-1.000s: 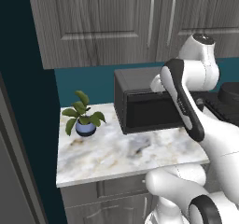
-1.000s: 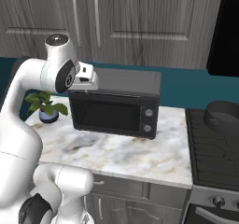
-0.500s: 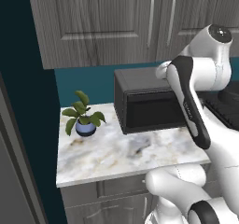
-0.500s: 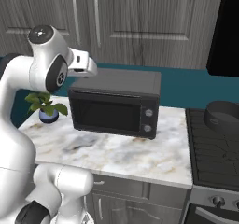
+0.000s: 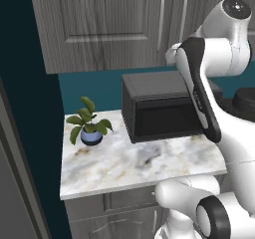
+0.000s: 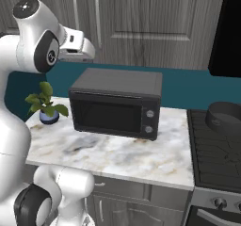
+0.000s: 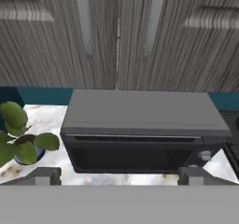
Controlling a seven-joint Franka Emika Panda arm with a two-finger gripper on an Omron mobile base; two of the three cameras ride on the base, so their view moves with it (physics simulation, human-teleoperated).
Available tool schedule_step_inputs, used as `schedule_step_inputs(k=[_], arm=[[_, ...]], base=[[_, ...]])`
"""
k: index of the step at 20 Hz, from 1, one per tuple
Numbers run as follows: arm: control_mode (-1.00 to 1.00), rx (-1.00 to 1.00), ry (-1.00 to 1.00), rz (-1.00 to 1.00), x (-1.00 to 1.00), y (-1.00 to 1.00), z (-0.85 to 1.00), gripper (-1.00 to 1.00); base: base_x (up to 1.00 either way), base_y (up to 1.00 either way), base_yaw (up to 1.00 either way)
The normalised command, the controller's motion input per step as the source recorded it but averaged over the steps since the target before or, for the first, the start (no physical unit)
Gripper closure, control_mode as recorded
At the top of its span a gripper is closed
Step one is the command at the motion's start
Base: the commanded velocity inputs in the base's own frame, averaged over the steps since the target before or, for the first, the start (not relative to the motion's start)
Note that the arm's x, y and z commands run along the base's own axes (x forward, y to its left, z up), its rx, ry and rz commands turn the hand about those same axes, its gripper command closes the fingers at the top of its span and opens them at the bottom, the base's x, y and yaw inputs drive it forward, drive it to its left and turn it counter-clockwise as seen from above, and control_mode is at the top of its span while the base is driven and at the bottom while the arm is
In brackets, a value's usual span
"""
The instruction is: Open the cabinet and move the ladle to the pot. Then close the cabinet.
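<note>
Jaws wide, facing shut cabinet [image 7: 116,36]

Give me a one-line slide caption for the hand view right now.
Open gripper faces the closed cabinet above the microwave, plant at left.
</note>
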Motion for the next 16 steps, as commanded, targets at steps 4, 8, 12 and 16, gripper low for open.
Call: schedule_step_inputs(k=[4,8,12,16], arm=[[-1.0,0.0,-0.08,-0.01,0.03,-0.06,0.31,-1.0],[-1.0,0.02,-0.17,0.0,0.11,-0.08,0.13,-1.0],[-1.0,0.05,-0.24,0.0,0.23,-0.16,0.0,-1.0],[-1.0,0.07,-0.24,0.0,0.28,-0.21,0.0,-1.0]], base=[[0.0,0.0,0.0],[0.0,0.0,0.0],[0.0,0.0,0.0],[0.0,0.0,0.0]])
